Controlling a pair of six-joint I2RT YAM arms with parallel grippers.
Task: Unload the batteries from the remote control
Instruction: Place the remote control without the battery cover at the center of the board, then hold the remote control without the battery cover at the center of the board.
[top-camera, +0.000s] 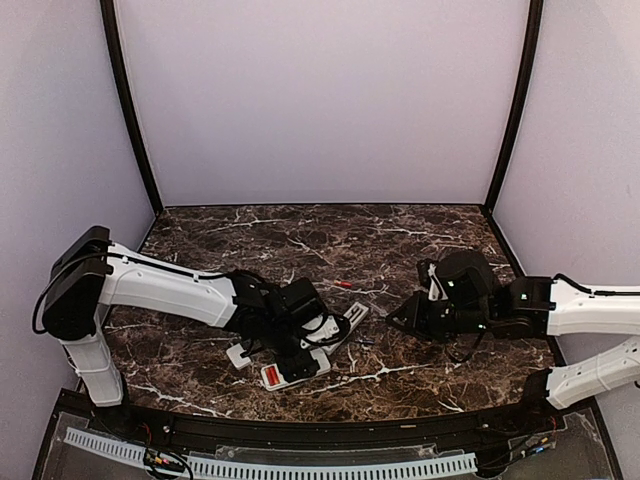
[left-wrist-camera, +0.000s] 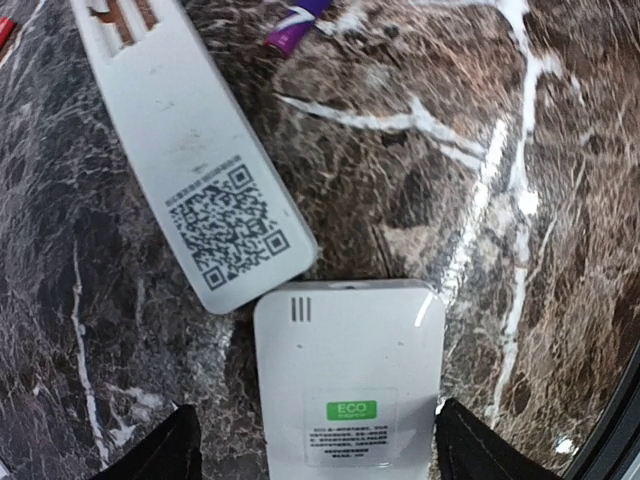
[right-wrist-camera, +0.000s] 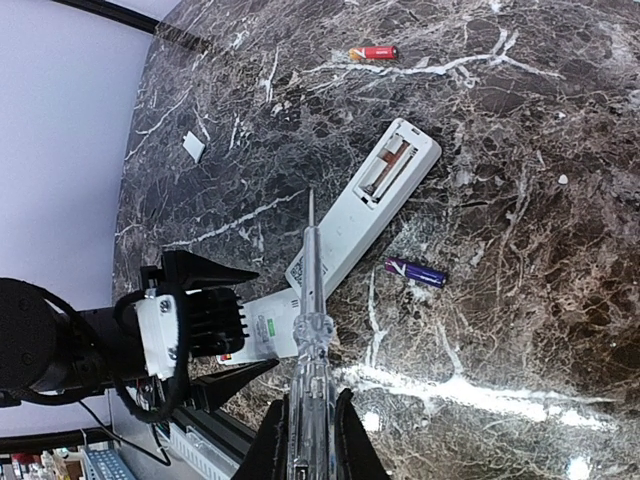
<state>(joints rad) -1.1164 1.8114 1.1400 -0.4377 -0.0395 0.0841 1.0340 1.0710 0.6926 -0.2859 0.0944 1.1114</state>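
Remote control (left-wrist-camera: 345, 345), green ECO label (left-wrist-camera: 351, 410)

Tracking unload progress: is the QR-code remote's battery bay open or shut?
Open. The QR-code remote shows its bay uncovered, no cells visible inside; a purple battery lies beside it.

The white remote (left-wrist-camera: 350, 370) fills most of the gap between the spread fingers of the left gripper (left-wrist-camera: 318, 455). A strip of bare marble shows beside one finger and almost none beside the other. Just ahead, a second remote (left-wrist-camera: 200, 170) lies slantwise with its corner close to the first, barring the way forward-left. Forward-right the table (left-wrist-camera: 530, 250) is bare up to a purple battery (left-wrist-camera: 295, 25). The right gripper (right-wrist-camera: 312, 425) clamps a clear tool (right-wrist-camera: 311, 320) that juts ahead toward the remotes. To its right the marble is open past that battery.
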